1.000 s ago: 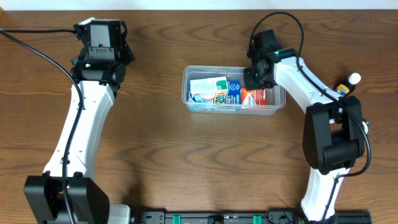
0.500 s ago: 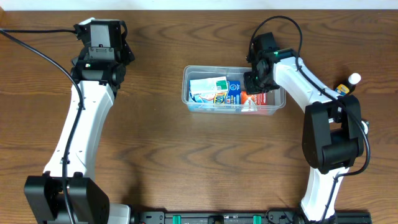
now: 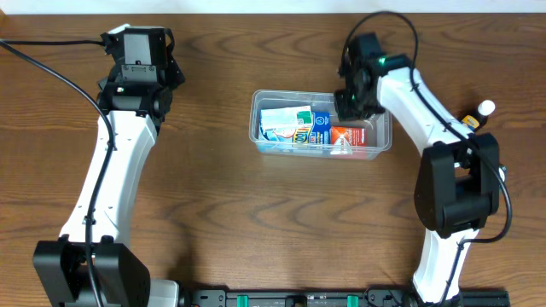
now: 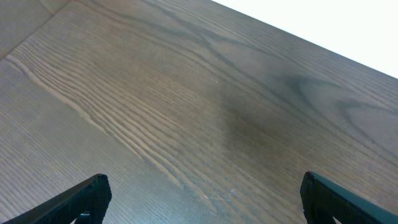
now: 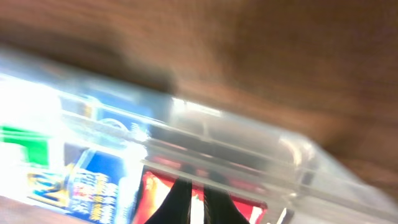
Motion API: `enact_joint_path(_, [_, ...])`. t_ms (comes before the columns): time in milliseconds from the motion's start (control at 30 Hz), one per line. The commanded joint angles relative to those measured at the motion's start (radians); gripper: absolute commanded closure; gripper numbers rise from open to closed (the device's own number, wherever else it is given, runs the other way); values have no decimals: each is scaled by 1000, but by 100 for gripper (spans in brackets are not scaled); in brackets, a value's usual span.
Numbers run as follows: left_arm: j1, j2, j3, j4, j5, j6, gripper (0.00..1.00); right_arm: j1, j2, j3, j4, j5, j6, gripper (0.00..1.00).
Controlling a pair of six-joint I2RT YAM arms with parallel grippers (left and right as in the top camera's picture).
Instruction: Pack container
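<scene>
Over the clear rectangular plastic container (image 3: 254,124), the right gripper (image 5: 191,202), grip indiscernible through blur, is rising above a red box (image 3: 348,134); next, lift clear.

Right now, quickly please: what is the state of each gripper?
Left gripper: open wide, holding nothing.
Right gripper: almost shut, nothing seen in it, just above the red box in the container.

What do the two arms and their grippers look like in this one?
Both the left arm and right arm have white shell links with black joint housings and black bases. A black cable runs to the left one; a second cable loops over the right wrist, where a small green light glows. The left gripper's fingers and right gripper's fingers are dark.
</scene>
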Motion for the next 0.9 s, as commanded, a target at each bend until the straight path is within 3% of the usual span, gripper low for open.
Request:
enact_joint_path(0, [3, 2, 3, 1, -12, -13, 2, 2, -50, 131, -57, 8, 11, 90])
enact_joint_path(200, [3, 2, 3, 1, -12, -13, 2, -47, -102, 280, -196, 79, 11, 85])
enact_joint_path(367, [3, 2, 3, 0, -12, -13, 2, -157, -151, 303, -266, 142, 11, 81])
enact_joint_path(467, [3, 2, 3, 0, -12, -13, 2, -256, -169, 303, -304, 143, 10, 57])
enact_joint_path(600, [3, 2, 3, 1, -12, -13, 2, -405, -165, 294, -338, 138, -35, 6])
enact_joint_path(667, [3, 2, 3, 1, -12, -13, 2, -468, -165, 287, -341, 130, -49, 1])
enact_joint_path(867, [3, 2, 3, 1, -12, -13, 2, -594, -164, 287, -309, 89, -167, 1])
